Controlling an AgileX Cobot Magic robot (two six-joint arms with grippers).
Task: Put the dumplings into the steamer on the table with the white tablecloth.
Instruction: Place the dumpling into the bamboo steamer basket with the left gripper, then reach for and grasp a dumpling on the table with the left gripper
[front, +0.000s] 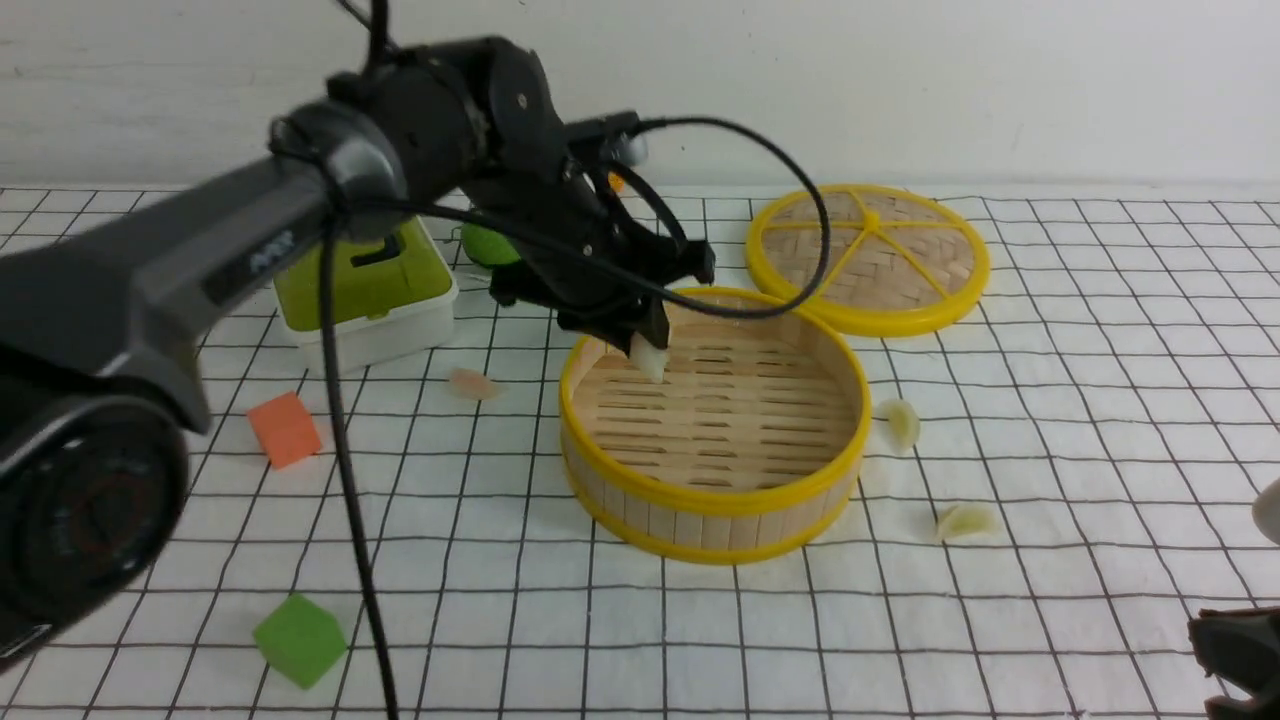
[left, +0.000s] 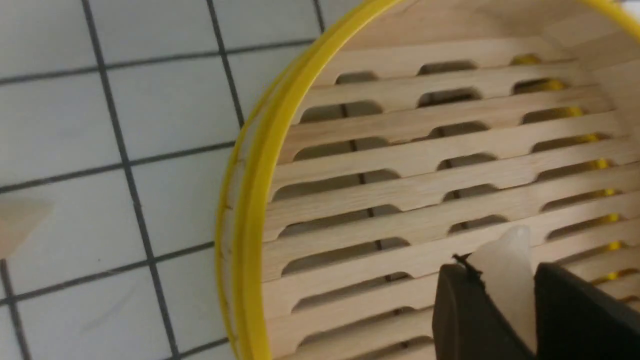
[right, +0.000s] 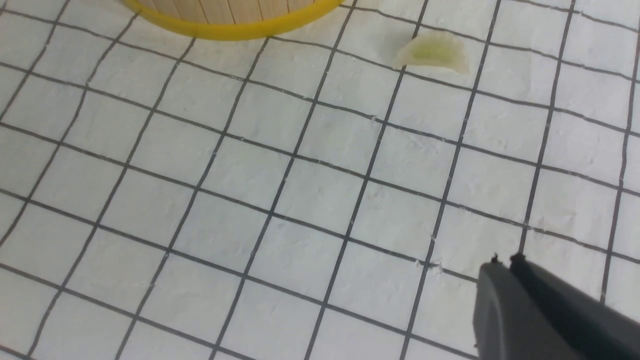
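Note:
The round bamboo steamer (front: 712, 497) with yellow rims stands mid-table on the white tablecloth (front: 1100, 400). My left gripper (front: 648, 358) hangs just inside its left rim, shut on a whitish dumpling (front: 650, 360) held above the slatted floor (left: 400, 165); the dumpling (left: 505, 265) pokes out between the black fingers. A pinkish dumpling (front: 472, 383) lies left of the steamer, and two pale ones (front: 903, 423) (front: 966, 521) lie to its right. My right gripper (right: 504, 262) is shut and empty, low over the cloth at the front right, with a pale green dumpling (right: 433, 52) beyond it.
The flat woven lid (front: 868, 257) lies behind the steamer to the right. A green-topped white box (front: 365, 295) and a green ball (front: 488, 245) sit at the back left. An orange cube (front: 285, 429) and a green cube (front: 299, 640) lie on the left.

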